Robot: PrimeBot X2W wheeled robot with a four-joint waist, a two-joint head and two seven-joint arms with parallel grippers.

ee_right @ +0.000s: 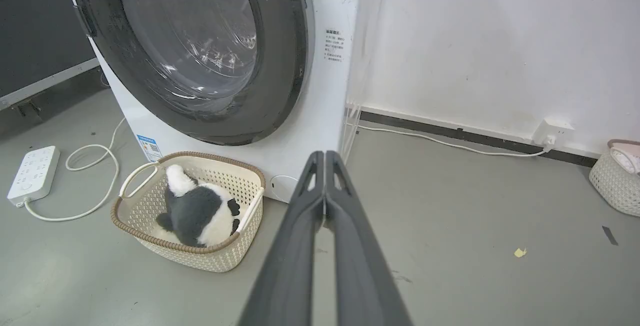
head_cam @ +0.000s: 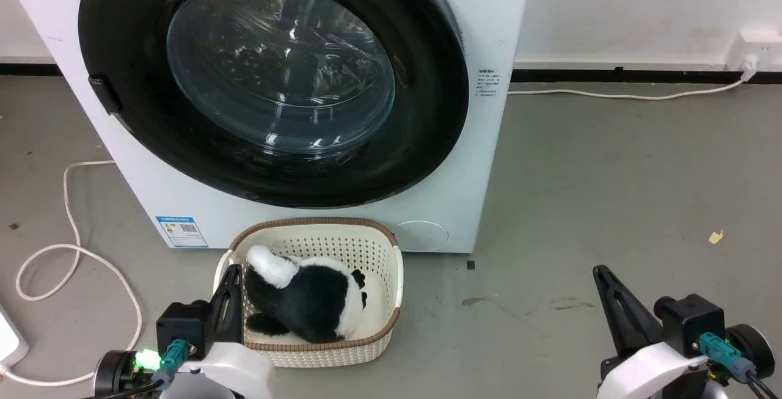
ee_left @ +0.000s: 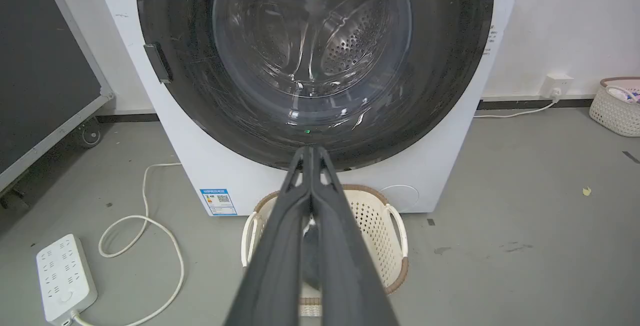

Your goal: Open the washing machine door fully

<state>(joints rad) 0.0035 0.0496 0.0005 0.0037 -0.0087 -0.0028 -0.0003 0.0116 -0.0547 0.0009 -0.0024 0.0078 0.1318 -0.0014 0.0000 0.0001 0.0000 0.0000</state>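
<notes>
The washing machine door (head_cam: 275, 81) sits shut flush in the washing machine (head_cam: 498, 14), up and ahead of both arms with nothing touching it, so the job looks not yet begun. The left end effector (ee_left: 310, 152), fingers pressed together on nothing, points at the door's lower rim over a basket (head_cam: 317, 223) with a plush toy (head_cam: 305, 301); the small handle (head_cam: 105, 95) lies higher and to its left, likely its target since the door seems hinged on the opposite side. The right end effector (ee_right: 325, 155), likewise pinched closed and empty, aims past the machine's corner at bare floor (ee_right: 450, 246), probably parked out of the way.
</notes>
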